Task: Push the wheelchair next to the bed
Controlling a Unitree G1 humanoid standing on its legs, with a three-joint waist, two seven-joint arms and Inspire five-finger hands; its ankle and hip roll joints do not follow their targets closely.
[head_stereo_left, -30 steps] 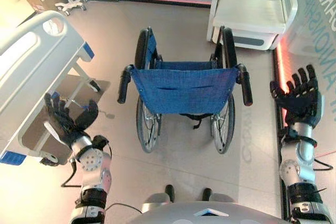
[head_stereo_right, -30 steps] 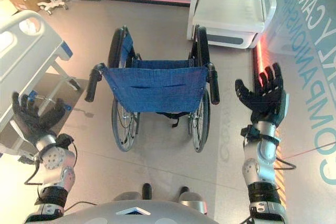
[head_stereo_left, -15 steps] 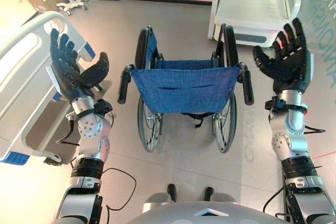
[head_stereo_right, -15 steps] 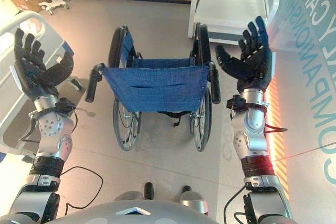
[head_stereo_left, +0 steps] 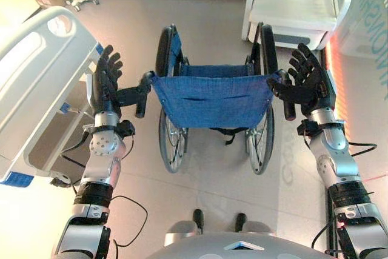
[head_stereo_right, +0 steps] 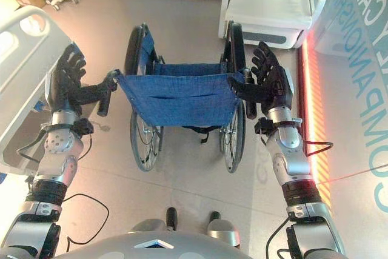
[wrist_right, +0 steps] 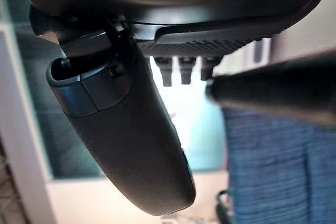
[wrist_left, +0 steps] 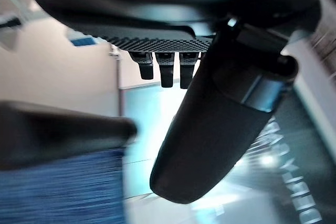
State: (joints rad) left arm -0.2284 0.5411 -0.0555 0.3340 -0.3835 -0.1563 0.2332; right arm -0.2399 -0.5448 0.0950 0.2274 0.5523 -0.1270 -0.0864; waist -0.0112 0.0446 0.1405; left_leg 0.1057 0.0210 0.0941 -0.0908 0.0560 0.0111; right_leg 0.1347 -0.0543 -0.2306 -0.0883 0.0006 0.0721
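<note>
Far left: white moulded bed [head_stereo_left: 36, 83], hard and smooth. Left hand [head_stereo_left: 106, 86] spread, fingers straight, thumb at left push handle [head_stereo_left: 143, 94], nothing gripped. Centre, just beside the bed: wheelchair [head_stereo_left: 212, 98], soft blue cloth backrest, stiff dark frame; probably weighty but free-rolling. Right hand [head_stereo_left: 306, 83] likewise unclenched by right push handle [head_stereo_left: 285, 92]. Best hold: both rubbery handles.
</note>
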